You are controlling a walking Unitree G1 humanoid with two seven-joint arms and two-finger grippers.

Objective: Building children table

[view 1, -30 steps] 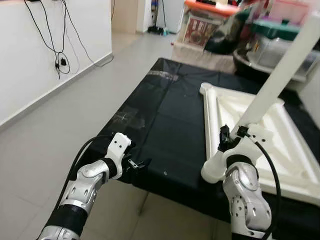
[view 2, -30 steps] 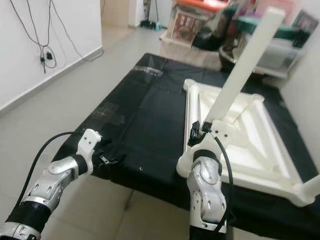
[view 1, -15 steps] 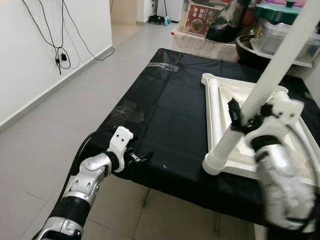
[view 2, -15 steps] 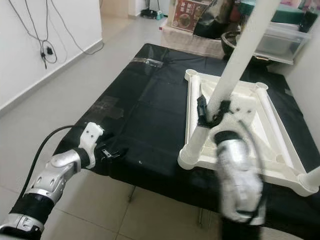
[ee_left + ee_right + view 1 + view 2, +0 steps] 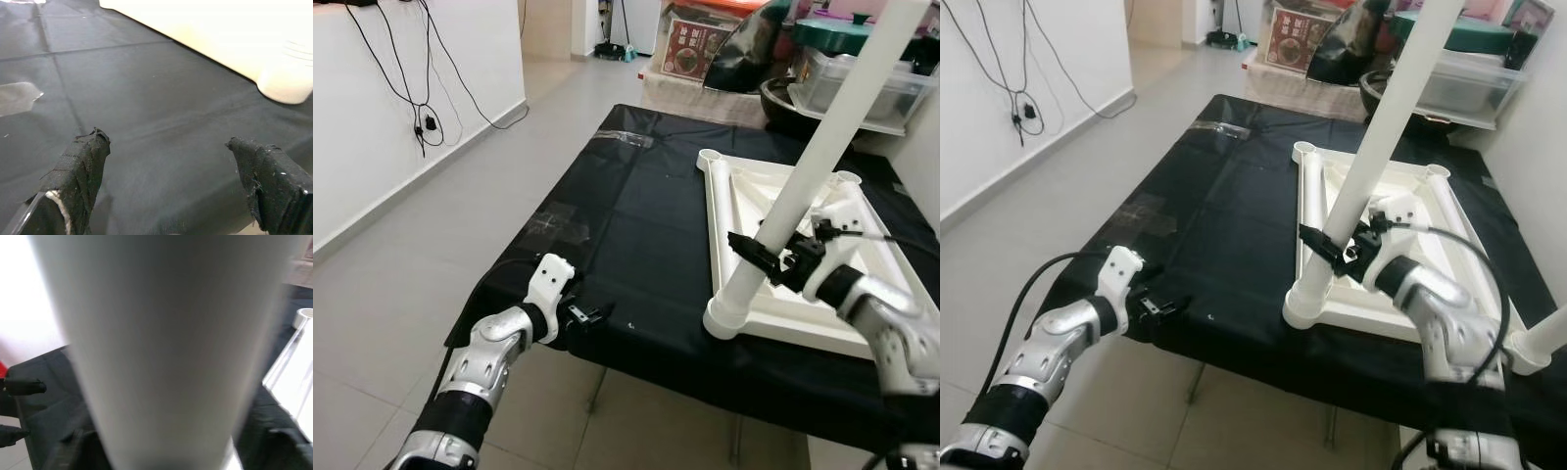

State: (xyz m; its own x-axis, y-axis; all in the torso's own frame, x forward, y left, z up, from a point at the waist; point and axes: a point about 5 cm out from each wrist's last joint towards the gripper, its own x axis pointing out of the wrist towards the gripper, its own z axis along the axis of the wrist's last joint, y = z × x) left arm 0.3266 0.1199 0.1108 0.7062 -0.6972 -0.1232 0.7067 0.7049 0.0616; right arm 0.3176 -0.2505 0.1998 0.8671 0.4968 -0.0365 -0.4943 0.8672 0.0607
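An upside-down white children's table top [image 5: 717, 225] lies on a table under a black cloth [image 5: 636, 196]. A long white table leg [image 5: 822, 147] stands slanted at its near left corner. My right gripper [image 5: 764, 258] is open around this leg low down, a little above the corner socket. In the right wrist view the leg [image 5: 161, 342] runs between the dark fingers [image 5: 73, 443]. My left gripper [image 5: 590, 315] hangs open at the cloth's front left edge, holding nothing. In the left wrist view its fingers [image 5: 80, 166] hover over bare cloth, with the white corner [image 5: 286, 88] beyond.
Another white leg [image 5: 1540, 338] rises at the table top's near right corner. Storage boxes and a dark bag [image 5: 754, 54] crowd the far side. A white wall with hanging cables [image 5: 426, 117] runs along the left, with tiled floor [image 5: 401, 294] between.
The camera has shifted. My right forearm has swung out to the right, its gripper staying around the leg. My left gripper stays at the cloth's front edge.
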